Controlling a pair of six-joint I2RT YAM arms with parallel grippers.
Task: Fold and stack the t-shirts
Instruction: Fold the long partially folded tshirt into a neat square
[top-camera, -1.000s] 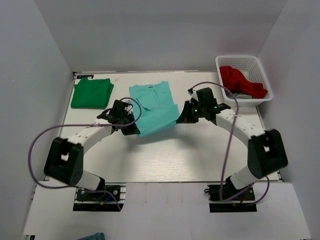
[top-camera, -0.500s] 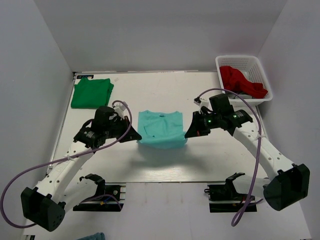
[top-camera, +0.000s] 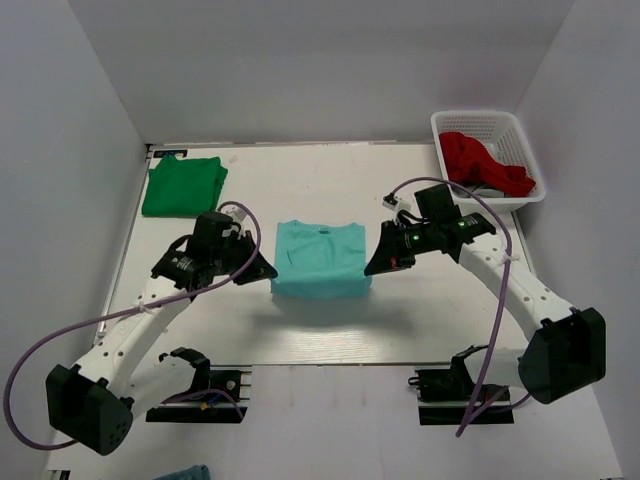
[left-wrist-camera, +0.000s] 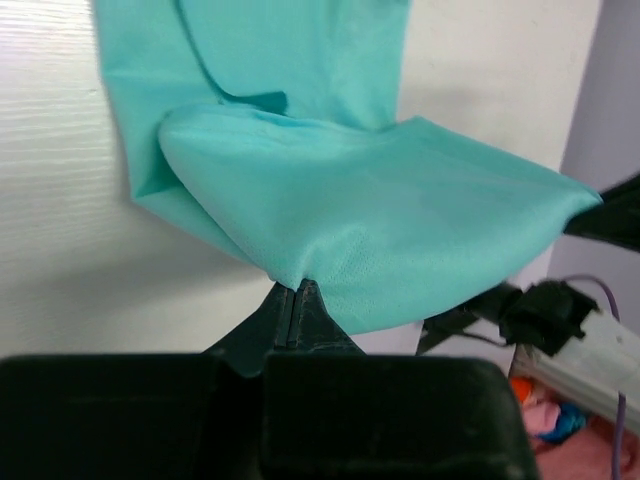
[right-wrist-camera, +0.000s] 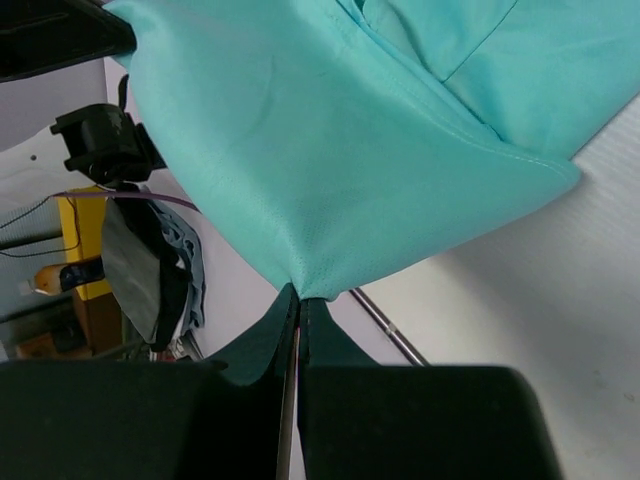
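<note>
Here the left pincer (top-camera: 266, 273) and right pincer (top-camera: 371, 268) each clamp a corner of the teal shirt (top-camera: 320, 262) stretched between them, seemingly off the counter (top-camera: 300, 330).

A white basket (top-camera: 476, 117) sits at the table's (top-camera: 330, 330) far right corner.

Teal t-shirt (top-camera: 320, 262) over white table (top-camera: 420, 322)

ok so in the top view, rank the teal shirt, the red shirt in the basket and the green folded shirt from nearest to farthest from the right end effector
1. teal shirt, pinched in the right end effector, table centre
2. red shirt, in the basket, far right corner
3. green shirt, folded, far left corner
</note>
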